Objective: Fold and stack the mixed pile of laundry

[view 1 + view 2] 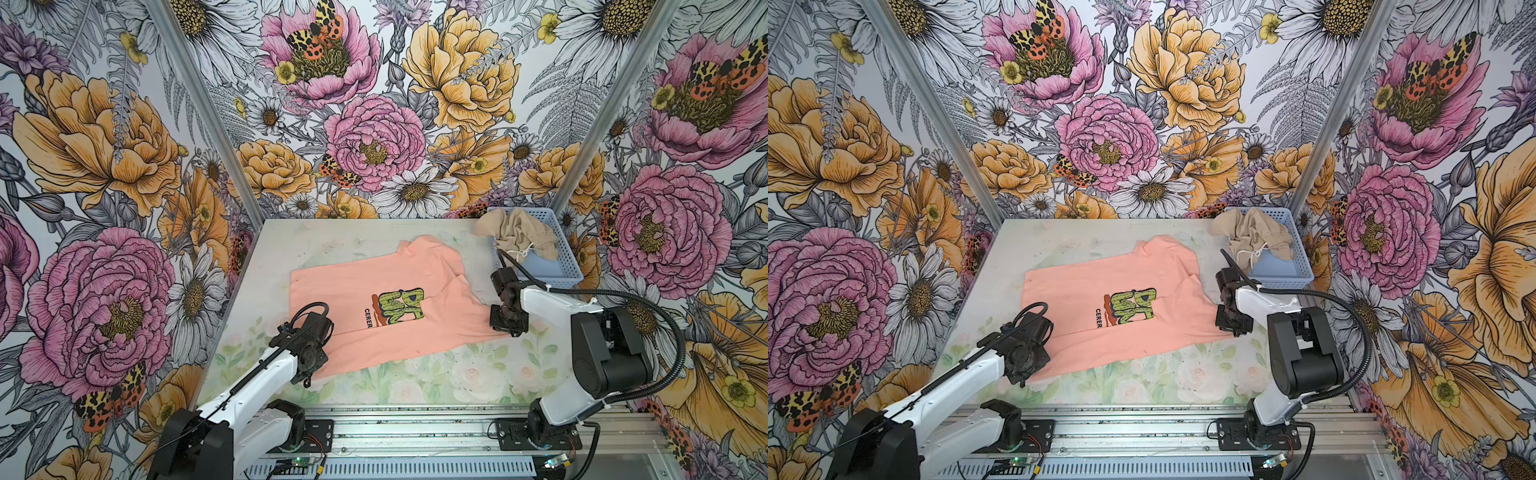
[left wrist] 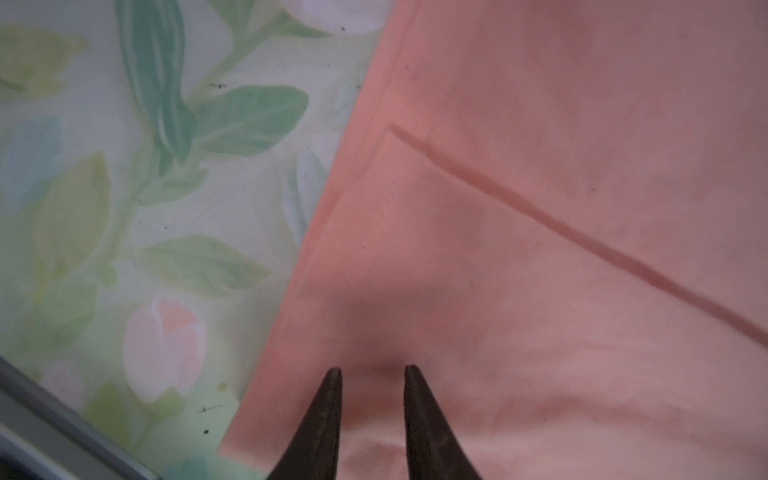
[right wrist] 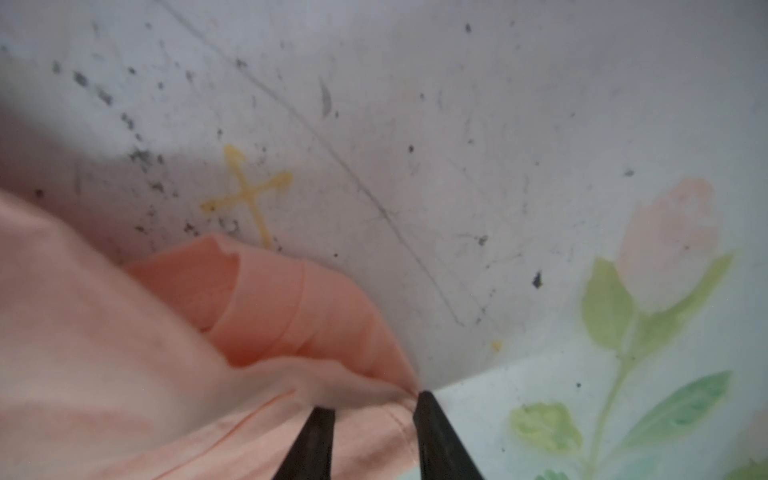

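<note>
Down at the near hem, the left gripper [image 2: 372, 370] has its jaws partly apart, both tips resting on the cloth just inside the edge with a shallow dimple between them. Nothing looks pinched yet; it seems set to close on that hem. The right gripper [image 3: 374, 401] also shows a gap, but a bunch of fabric sits in it, and creases draw to a point at one tip with a sleeve-like fold tented behind. I judge this to be a release of the sleeve end. Taking the two ends of one long edge would let the arms carry that edge over together for a fold. The salmon-peach T-shirt [image 1: 353, 282] lies spread across the middle of the table [image 1: 415, 382], turned sideways and mostly flat. A straight crease runs across it near the left gripper, and the cloth is rumpled towards the right. Its chest graphic [image 1: 399, 307], green and orange with dark lettering, faces up. The beige-tan garment [image 1: 519, 232] is well apart from the shirt, crumpled in the light blue basket [image 1: 567, 253] at the far right corner. It spills over the basket rim, its white drawstring [image 1: 525, 251] dangling, and it is not yet folded.
</note>
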Available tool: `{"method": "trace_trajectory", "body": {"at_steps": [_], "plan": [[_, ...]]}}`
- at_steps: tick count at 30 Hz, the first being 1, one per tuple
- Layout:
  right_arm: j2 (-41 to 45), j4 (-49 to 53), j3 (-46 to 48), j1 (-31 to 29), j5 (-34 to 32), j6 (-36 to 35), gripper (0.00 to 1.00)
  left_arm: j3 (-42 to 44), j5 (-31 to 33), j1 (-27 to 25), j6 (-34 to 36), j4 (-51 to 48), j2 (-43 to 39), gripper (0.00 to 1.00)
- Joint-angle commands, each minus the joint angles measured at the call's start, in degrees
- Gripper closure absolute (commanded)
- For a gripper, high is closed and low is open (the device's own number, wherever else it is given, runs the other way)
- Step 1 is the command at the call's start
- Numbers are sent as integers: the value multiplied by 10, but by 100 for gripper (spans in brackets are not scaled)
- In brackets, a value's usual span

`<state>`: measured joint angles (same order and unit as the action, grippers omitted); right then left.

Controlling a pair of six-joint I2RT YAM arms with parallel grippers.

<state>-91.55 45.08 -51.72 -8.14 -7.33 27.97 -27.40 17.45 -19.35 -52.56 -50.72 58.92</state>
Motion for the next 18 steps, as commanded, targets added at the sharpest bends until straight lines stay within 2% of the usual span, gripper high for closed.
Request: {"method": "trace_trajectory", "body": {"at_steps": [1, 5, 9, 14, 18], "plan": [[55, 18, -15, 5, 26, 0, 58, -30, 16, -12, 6, -10, -17, 64], [79, 18, -29, 2, 58, 0, 52, -63, 23, -52, 1, -18, -31, 54], [62, -6, -32, -8, 104, -11, 50, -97, 22, -83, 5, -14, 2, 51], [25, -44, -8, -25, 146, -3, 53, -100, -47, -97, 31, 28, 84, 51], [24, -52, 24, -28, 113, 16, 55, -87, -90, -111, 40, 52, 121, 52]]}}
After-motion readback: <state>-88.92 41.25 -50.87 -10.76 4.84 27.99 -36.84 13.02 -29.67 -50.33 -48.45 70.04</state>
